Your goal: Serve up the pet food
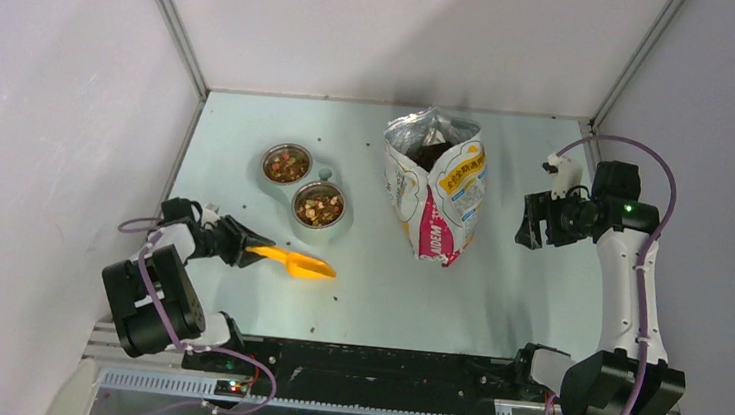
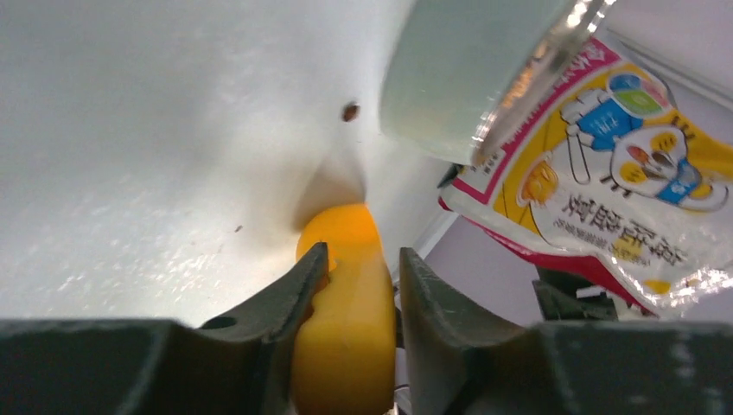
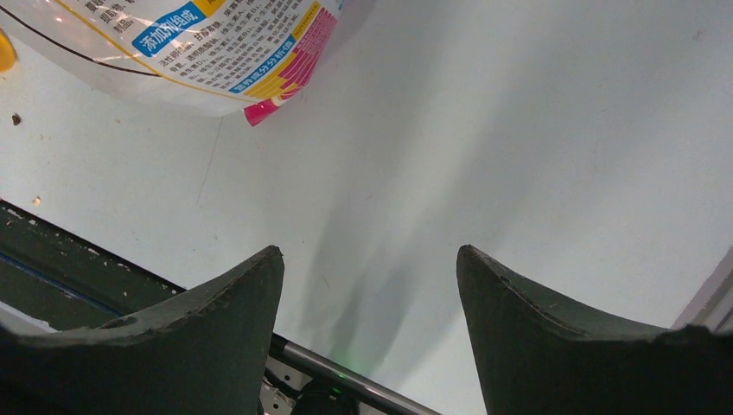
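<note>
While your left claw [image 1: 243, 247] is clamped on the handle of the orange scoop [image 1: 300, 263], low at the table, the scoop's cup looks bare of food. Your right claw [image 1: 533, 222] hangs well off to the other side, jaws wide apart with nothing between them, just right of the standing bag [image 1: 440, 194].

The pet food [image 1: 319, 206] already lies in both steel bowls, the near bowl [image 1: 296, 204] and the far bowl [image 1: 266, 164], which sit touching each other behind the scoop, left of the bag. More of it shows dark in the bag's open mouth. You can judge the serving as all but done: both bowls are filled, and what seems left is to put the scoop down and perhaps top up. One stray piece [image 1: 337, 275] lies just beyond the scoop's tip.

The table [image 1: 496, 299] is pale green and smooth, with a dull sheen. Plain white walls [image 1: 53, 90] close it in on three sides, joined by metal corner posts.
</note>
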